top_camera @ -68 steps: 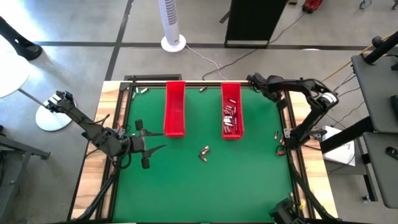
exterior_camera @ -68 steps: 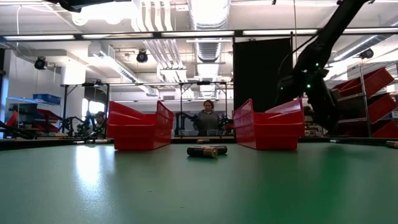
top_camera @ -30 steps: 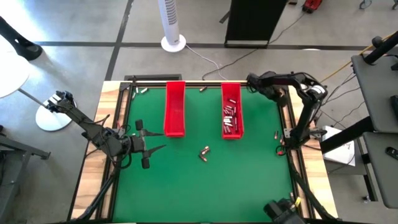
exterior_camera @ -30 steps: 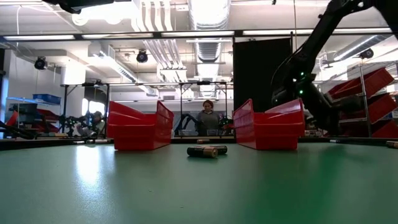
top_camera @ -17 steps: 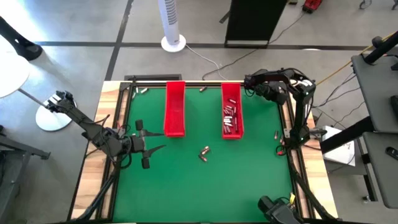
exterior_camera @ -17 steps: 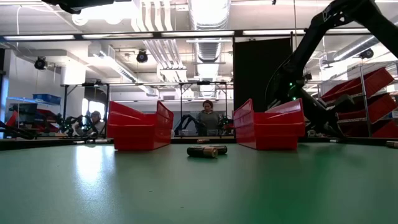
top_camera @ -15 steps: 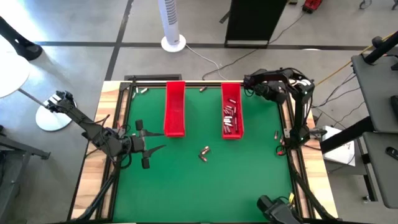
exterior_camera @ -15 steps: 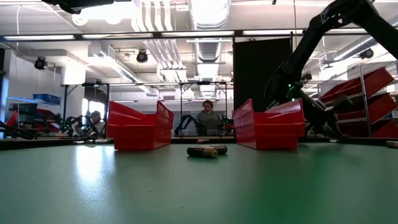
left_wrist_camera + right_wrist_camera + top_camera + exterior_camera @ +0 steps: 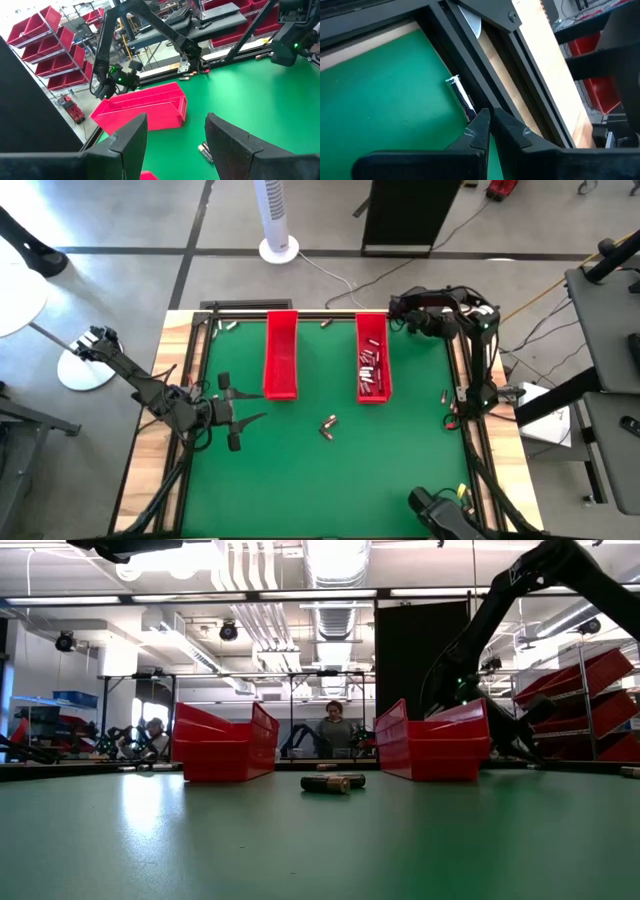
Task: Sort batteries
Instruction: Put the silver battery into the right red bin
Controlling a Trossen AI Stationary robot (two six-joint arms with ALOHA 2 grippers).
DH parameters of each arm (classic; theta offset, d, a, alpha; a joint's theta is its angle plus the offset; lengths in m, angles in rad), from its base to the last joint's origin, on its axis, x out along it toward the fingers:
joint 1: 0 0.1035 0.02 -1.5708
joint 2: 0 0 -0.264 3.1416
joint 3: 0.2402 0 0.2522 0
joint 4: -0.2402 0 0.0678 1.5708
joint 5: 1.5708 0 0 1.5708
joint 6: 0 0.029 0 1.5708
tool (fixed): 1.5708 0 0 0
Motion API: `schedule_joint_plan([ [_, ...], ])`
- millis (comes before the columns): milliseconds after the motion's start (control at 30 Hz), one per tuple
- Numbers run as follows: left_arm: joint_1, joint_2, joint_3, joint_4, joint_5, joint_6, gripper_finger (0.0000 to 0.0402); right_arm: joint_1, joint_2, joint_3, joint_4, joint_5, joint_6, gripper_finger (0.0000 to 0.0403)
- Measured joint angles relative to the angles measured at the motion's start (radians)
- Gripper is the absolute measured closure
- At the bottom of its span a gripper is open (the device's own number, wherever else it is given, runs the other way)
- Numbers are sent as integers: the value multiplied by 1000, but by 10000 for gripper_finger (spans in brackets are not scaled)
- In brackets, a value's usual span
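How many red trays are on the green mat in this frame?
2. The left red tray looks empty; the right red tray holds a pile of batteries. Both stand at the far side of the mat, side by side.

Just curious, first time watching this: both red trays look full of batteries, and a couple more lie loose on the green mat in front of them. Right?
Not quite: only the right tray holds batteries; the left tray is empty, as the high view shows. The loose batteries do lie on the mat.
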Motion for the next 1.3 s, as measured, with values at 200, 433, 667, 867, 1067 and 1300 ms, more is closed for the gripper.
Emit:
schedule_joint_plan([
  [200, 0, 0, 0, 0, 0, 3, 222, 11, -55, -7, 21, -83, -69, 385],
  [433, 0, 0, 0, 1, 0, -4, 222, 32, -156, -10, 6, -69, -63, 385],
  [667, 0, 0, 0, 0, 0, -3, 222, 51, -182, -20, 103, -102, -208, 385],
  [867, 0, 0, 0, -6, 0, -4, 222, 111, -207, -28, 145, -199, -487, 380],
  [1067, 0, 0, 0, 12, 0, -11, 222, 86, -337, -110, 200, -228, -502, 323],
  [1300, 0, 0, 4, 32, 0, -12, 222, 154, -578, -299, 412, -398, -558, 265],
])
